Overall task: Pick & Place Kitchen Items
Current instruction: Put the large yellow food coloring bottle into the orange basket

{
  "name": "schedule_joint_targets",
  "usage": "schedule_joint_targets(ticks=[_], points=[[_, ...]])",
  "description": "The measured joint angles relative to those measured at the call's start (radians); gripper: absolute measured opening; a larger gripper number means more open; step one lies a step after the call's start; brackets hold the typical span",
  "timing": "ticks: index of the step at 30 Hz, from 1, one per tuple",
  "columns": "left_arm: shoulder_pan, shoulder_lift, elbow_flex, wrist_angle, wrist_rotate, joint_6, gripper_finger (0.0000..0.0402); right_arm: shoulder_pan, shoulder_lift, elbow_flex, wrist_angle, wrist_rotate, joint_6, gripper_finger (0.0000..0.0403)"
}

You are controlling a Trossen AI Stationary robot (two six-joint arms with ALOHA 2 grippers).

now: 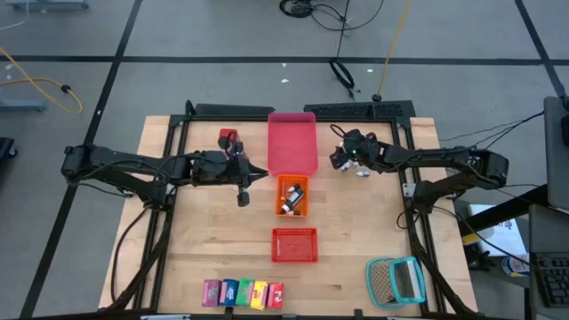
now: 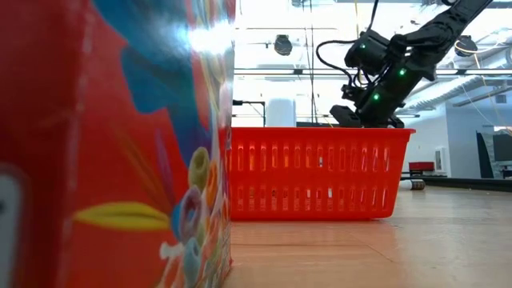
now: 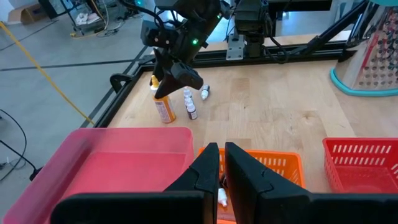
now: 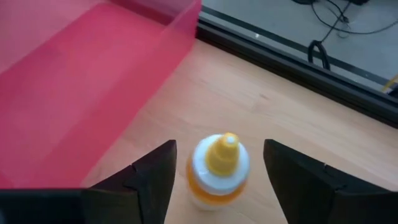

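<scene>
While our right gripper (image 4: 217, 171) hangs over the far right part of the worktop (image 1: 356, 240), its fingers (image 4: 149, 177) are spread to either side of an upright yellow-capped orange bottle (image 4: 217, 171), not touching it. Two smaller bottles (image 3: 189, 104) stand just beside that bottle, right of the pink tray (image 1: 292, 142). Our left gripper (image 3: 221, 171) sits left of the orange basket (image 1: 292, 196), fingers pressed together and holding nothing; small bottles lie in that basket. Nearer us stands the red basket (image 1: 294, 244), and the row of coloured cartons (image 1: 243, 292) lines the near edge.
</scene>
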Motion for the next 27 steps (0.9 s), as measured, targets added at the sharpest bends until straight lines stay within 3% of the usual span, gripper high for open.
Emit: schedule_joint_targets(ticks=[12, 20, 27], points=[[0.0, 0.0, 0.0, 0.0, 0.0, -0.002, 0.0031, -0.006, 0.0, -0.003, 0.007, -0.001, -0.002, 0.0184], [0.0, 0.0, 0.0, -0.001, 0.0, -0.002, 0.0031, -0.02, 0.022, -0.001, 0.013, -0.014, 0.0, 0.0115], [0.0, 0.0, 0.0, -0.001, 0.0, -0.002, 0.0031, -0.023, 0.013, -0.001, 0.012, -0.055, 0.0, 0.0112]])
